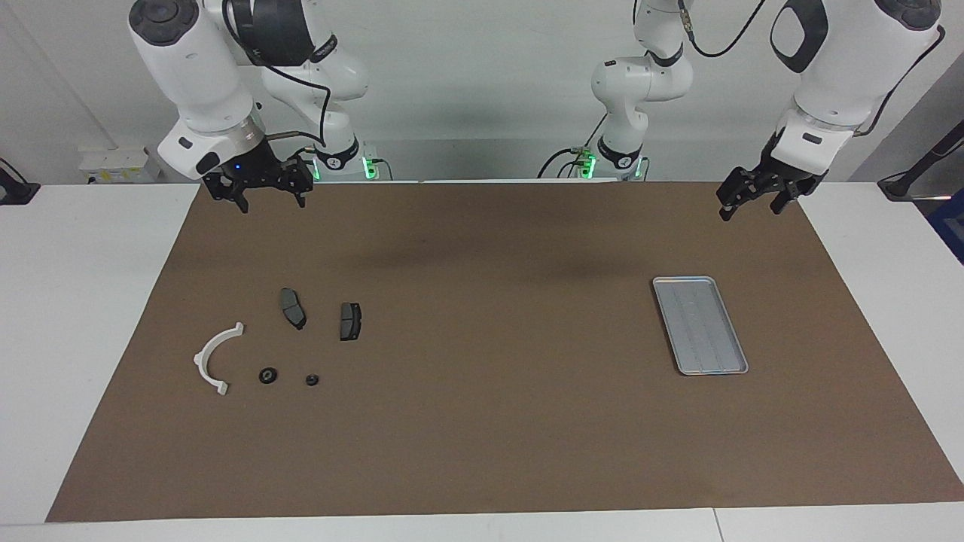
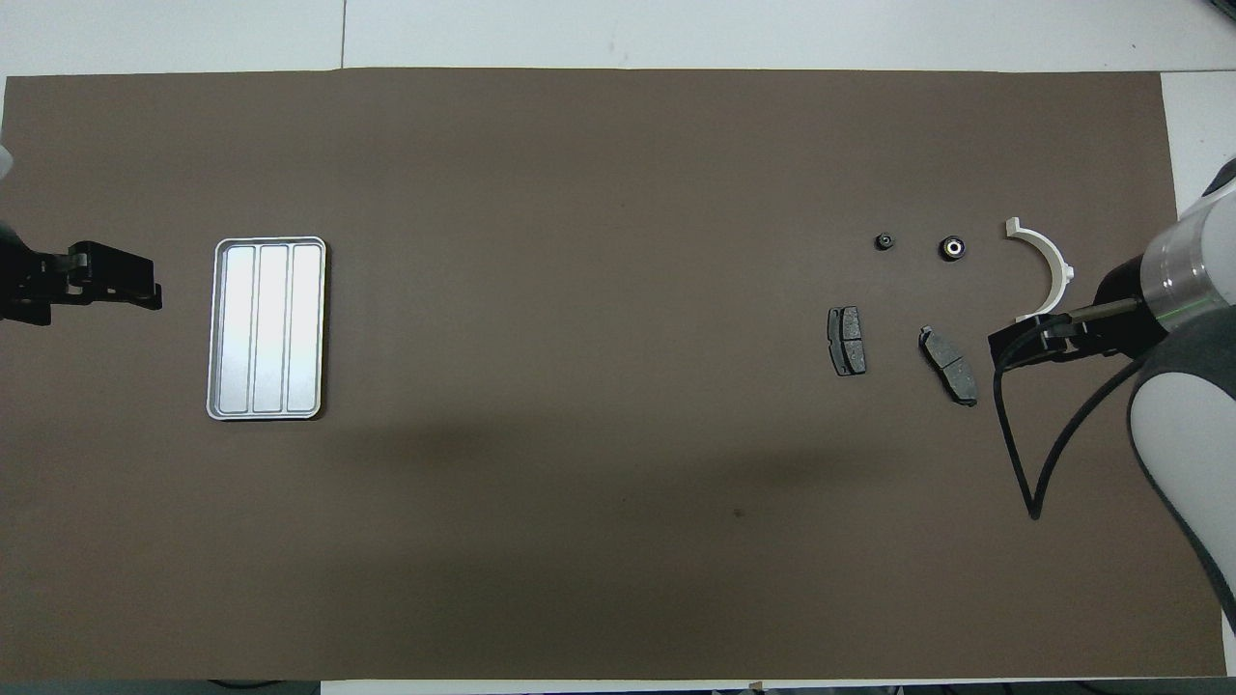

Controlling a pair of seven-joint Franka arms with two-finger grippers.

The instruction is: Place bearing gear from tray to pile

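1. The right gripper point(image 1: 267, 197) hangs in the air over the brown mat, about midway between its long edges, at the right arm's end of the table; its fingers stand apart, holding nothing.
2. The left gripper point(image 1: 753, 203) hangs over the middle of the mat's short edge at the left arm's end, fingers apart and empty.
3. The flat silver-grey ridged metal tray point(image 1: 700, 325) lies near the left arm's end, with nothing in it.
4. Two small black round bearing gears point(image 1: 268, 375) point(image 1: 312, 379) rest on the mat in the pile, well apart from the tray.
5. Beside them lie a white half-ring plastic bracket point(image 1: 215, 355) and, nearer the robots, two dark grey brake-pad pieces point(image 1: 293, 307) point(image 1: 350, 321), none touching.
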